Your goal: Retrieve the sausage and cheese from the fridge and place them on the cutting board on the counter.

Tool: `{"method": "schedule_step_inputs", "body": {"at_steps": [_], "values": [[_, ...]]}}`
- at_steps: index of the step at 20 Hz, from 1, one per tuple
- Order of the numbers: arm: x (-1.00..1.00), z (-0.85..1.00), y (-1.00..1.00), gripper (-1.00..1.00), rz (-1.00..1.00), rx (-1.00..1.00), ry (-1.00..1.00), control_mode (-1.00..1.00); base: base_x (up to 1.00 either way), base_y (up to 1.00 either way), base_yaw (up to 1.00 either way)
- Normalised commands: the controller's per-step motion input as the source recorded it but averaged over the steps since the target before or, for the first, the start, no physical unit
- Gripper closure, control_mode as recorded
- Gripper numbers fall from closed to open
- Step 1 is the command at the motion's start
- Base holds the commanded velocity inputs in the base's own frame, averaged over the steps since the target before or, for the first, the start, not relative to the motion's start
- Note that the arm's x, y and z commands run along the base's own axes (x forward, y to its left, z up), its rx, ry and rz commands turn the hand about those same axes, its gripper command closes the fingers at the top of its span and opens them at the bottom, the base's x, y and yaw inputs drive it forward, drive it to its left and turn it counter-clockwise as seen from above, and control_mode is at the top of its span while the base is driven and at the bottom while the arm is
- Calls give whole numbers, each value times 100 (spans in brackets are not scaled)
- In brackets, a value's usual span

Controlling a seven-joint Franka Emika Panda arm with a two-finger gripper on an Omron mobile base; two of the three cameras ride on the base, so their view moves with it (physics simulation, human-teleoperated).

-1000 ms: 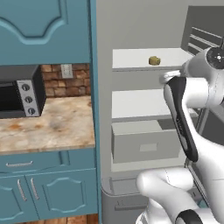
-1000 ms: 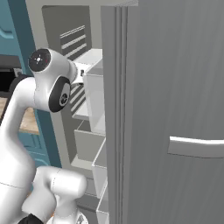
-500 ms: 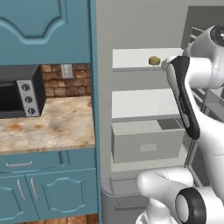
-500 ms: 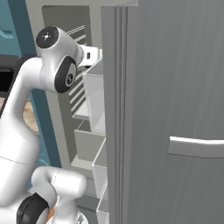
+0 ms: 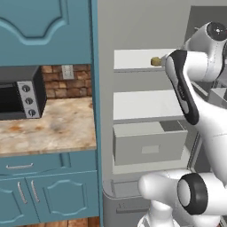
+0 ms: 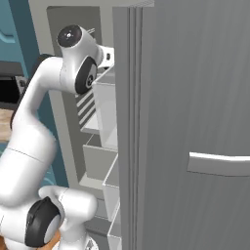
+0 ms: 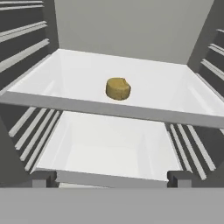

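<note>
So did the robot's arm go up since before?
Yes. In the left base view its gripper now sits level with the fridge's top shelf holding the cheese; a second ago it was below it.

Tan cheese [image 7: 118, 88] on upper fridge [image 7: 131, 26] shelf

Cheese [image 7: 118, 89] matt, rough-sided; fridge [image 6: 195, 97] brushed grey metal, shelves [image 7: 175, 83] smooth white plastic.

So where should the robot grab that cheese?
Probably across the cheese at its rounded sides, coming straight in from the open front of the fridge. It is a short, squat lump sitting alone on the upper shelf, with room around it.
</note>
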Motion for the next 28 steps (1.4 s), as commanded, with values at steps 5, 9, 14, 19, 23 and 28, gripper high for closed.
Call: {"method": "schedule_step_inputs", "body": {"at_steps": [5, 9, 14, 19, 23, 28], "values": [[56, -20, 0, -100, 0, 0, 0, -100, 0, 0, 0], [56, -18, -4, -100, 0, 3, 0, -100, 0, 0, 0], [62, 0, -14, -100, 0, 9, 0, -100, 0, 0, 0], [55, -2, -22, -100, 1, 11, 8, -100, 0, 0, 0], [53, -2, -8, -100, 5, 1, 3, -100, 0, 0, 0], [48, -4, 0, -100, 10, 0, 0, -100, 0, 0, 0]]}}
